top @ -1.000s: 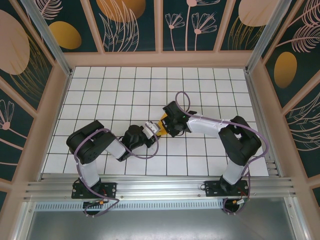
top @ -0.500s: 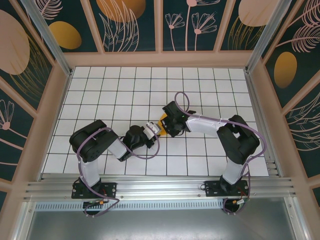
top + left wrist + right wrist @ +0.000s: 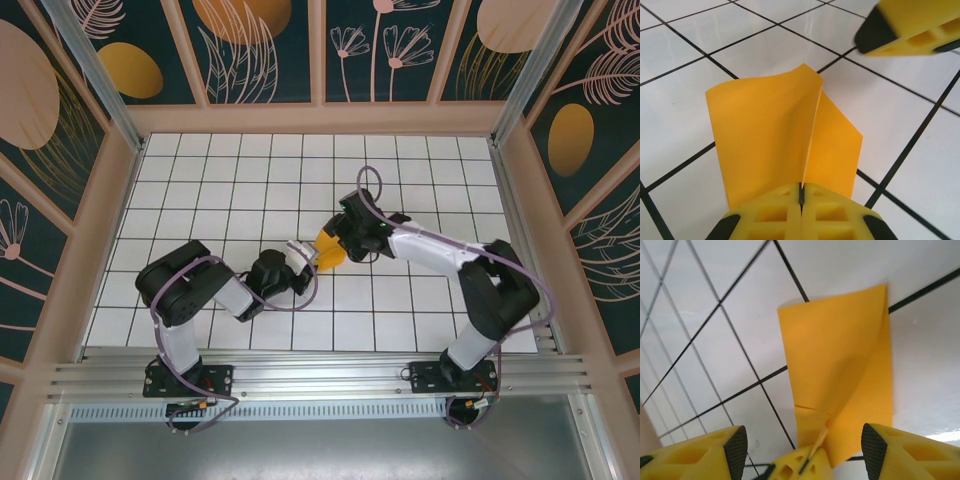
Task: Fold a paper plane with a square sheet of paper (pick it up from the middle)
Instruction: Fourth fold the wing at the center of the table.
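The paper plane (image 3: 331, 250) is a folded orange-yellow piece with a centre crease, lying over the white grid tiles mid-table. My left gripper (image 3: 311, 255) is shut on its centre crease from the left; in the left wrist view the jaws (image 3: 801, 196) pinch the upright fold while two wings (image 3: 760, 125) spread to either side. My right gripper (image 3: 346, 233) hovers open just beyond the plane's far side. In the right wrist view its fingers (image 3: 735, 447) stand wide apart over the paper (image 3: 840, 355), touching nothing, with the left gripper's tips (image 3: 802, 467) below.
The white tiled table (image 3: 250, 170) is walled by patterned panels on three sides. A metal rail (image 3: 320, 375) with both arm bases runs along the near edge. One right finger (image 3: 905, 25) hangs close above the plane's far end.
The right gripper has pulled back up and to the right off the paper, uncovering more of it. The left gripper has just closed into its pinch and has barely moved.
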{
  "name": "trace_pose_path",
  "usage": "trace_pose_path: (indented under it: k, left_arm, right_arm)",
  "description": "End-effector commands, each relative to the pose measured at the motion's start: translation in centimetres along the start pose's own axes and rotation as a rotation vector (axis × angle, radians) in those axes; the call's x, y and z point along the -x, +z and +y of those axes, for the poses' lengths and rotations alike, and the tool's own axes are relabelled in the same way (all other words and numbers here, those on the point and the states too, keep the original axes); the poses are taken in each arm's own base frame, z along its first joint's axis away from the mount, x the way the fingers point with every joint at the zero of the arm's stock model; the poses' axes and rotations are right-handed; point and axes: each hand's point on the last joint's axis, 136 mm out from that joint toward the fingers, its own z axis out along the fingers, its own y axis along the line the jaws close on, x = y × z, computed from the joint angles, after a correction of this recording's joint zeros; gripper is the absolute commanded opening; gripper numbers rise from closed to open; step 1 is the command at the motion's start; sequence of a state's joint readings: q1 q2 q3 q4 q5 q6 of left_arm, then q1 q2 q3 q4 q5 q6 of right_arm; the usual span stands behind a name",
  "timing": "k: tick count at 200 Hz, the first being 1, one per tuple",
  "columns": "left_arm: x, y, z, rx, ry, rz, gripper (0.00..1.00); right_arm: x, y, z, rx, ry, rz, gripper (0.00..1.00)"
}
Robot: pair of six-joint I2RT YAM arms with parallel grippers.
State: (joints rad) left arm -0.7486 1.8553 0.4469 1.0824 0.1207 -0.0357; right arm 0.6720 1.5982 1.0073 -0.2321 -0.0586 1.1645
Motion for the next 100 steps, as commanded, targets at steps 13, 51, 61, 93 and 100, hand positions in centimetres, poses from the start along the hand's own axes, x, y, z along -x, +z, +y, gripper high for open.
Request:
trace_pose_path:
  k: [13,51,61,93,100]
  left_arm:
    - [1.5,-0.4,0.1,0.014,-0.201,-0.02,0.04]
    - [2.4,-0.6,-0.3,-0.009,-0.349,-0.051,0.05]
    - [2.5,-0.8,-0.3,-0.013,-0.36,-0.061,0.05]
    - [2.0,-0.6,-0.2,-0.009,-0.358,-0.045,0.06]
    - [1.9,-0.7,-0.3,-0.009,-0.359,-0.042,0.06]
  right_arm:
    - [0.6,-2.8,-0.5,0.148,-0.201,-0.034,0.62]
    - [-1.0,-2.1,-0.9,0.222,-0.199,0.064,0.41]
    - [-1.4,-1.8,-0.5,0.241,-0.195,0.091,0.35]
    - [-1.6,-0.6,0.4,0.248,-0.205,0.127,0.25]
    - [-1.6,-0.1,0.1,0.23,-0.198,0.135,0.24]
